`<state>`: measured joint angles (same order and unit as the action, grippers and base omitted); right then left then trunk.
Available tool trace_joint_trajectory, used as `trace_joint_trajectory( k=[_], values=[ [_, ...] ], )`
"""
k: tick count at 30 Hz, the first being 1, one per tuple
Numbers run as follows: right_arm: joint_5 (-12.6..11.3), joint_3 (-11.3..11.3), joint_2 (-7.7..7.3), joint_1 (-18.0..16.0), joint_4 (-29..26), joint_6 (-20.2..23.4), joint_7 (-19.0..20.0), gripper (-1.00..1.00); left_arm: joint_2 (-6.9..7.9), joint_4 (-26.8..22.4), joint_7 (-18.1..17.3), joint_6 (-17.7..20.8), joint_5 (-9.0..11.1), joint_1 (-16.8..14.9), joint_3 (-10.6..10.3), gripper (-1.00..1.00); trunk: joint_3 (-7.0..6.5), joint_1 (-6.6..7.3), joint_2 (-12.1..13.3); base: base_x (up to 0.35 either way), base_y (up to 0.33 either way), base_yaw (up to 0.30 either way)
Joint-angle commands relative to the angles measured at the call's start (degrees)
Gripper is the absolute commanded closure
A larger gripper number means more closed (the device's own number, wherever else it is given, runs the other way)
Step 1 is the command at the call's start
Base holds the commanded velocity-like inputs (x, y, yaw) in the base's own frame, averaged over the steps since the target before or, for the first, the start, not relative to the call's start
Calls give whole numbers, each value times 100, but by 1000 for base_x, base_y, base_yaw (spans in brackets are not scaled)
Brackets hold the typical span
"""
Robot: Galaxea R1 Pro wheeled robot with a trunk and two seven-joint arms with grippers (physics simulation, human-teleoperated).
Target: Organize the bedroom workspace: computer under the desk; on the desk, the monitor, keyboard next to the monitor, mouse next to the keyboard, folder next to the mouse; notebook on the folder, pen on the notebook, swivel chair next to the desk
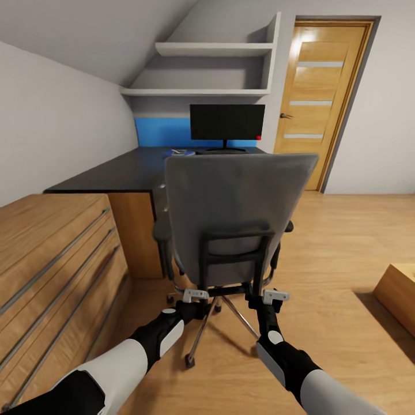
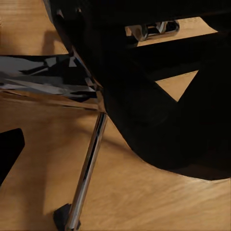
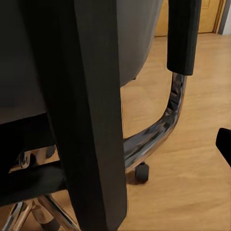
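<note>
1. As I look out from the head camera, the low light-wood cabinet (image 1: 52, 259) with long grey handle bars runs along my far left, its drawers shut so I cannot tell what is in them.
2. Just beyond it, the desk (image 1: 115, 170) stretches back to its bright blue panel (image 1: 161, 131); a small blue and white item (image 1: 178, 153), too small for me to identify, lies on the top near the monitor's foot.
3. Above the desk, two white wall shelves (image 1: 213, 69) sit under the sloping ceiling.
4. The monitor (image 1: 227, 122) stands upright at the back of the desk, red dot at its lower right corner.
5. The swivel chair (image 1: 236, 213) is right in front of me, its back turned to me and its seat towards the desk; the back hides the seat.
6. My left gripper (image 1: 195, 297) sits low behind the chair, by the black frame under the backrest; I cannot tell whether its fingers are apart or together. Its wrist camera shows a chrome leg (image 2: 89, 168) ending in a castor (image 2: 62, 219) on the wood floor (image 2: 159, 202).
7. My right gripper (image 1: 271, 298) sits at the same height on the other side of the frame, and I cannot tell its finger state either. Its wrist camera shows a black armrest (image 3: 183, 33) on a curved chrome support (image 3: 163, 120).
8. The wooden door (image 1: 323, 98) stands closed at the right, and a light-wood box corner (image 1: 397, 297) shows at the far right edge.
</note>
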<state>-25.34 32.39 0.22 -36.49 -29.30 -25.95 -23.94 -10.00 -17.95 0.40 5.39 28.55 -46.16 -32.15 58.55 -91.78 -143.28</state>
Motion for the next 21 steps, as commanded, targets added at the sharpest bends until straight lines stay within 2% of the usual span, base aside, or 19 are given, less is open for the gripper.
trace_joint_trajectory(
  k=[1, 21],
  values=[
    [-55, 48, -4, -7, 3, -33, -32, -100, 0, -16, -5, -19, 45, -7, -37, -100, 5, -2, -2, 319, -107, 0],
    [-59, 48, -5, -7, 12, -37, -32, -100, 0, 71, 4, -82, 54, -7, -37, -100, 5, -2, -2, 319, -107, 0]
  ],
)
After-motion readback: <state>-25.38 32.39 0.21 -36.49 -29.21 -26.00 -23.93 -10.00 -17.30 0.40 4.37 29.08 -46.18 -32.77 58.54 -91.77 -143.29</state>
